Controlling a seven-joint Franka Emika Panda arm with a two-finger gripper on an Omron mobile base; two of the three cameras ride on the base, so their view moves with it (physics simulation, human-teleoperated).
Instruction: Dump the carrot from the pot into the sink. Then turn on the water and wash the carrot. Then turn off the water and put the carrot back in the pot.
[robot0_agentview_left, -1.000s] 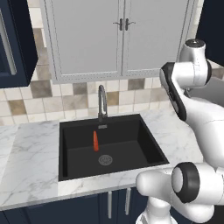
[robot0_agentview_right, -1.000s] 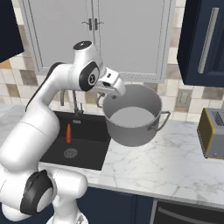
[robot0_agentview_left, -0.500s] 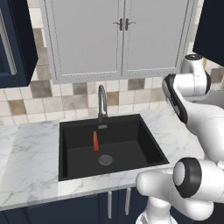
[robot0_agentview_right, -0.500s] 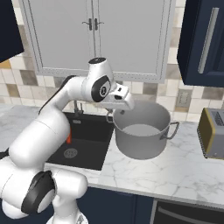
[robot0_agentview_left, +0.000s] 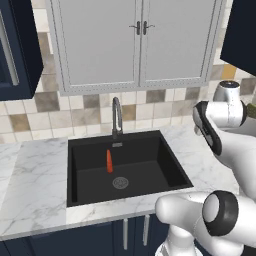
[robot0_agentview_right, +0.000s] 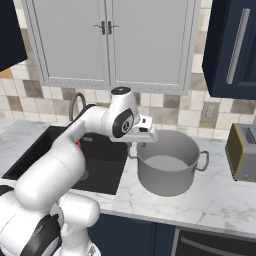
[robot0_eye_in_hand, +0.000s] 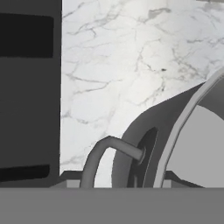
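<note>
A: White marble counter, tiled wall, pale cabinet doors above. Take the sink as the anchor. Where is everything?

B: The carrot lies inside the sink, on the black floor between the faucet and the round drain. So the dump looks done. No stream comes from the faucet.

A: And the pot?

B: Upright, still held above the counter, just to the right of the sink, and nothing is visible inside it. A toaster stands farther right.

A: The gripper?

B: At the pot's rim on the sink side, just above the loop handle. From the hand camera the rim runs up between the finger tips, jaws set wide, yet I judge it is clamped on the pot wall. I cannot see the contact plainly.

A: What remains?

B: Nearly everything: set down and let go of the pot, turn the water on, wash the carrot, turn the water off, and put the carrot back in the pot.
</note>
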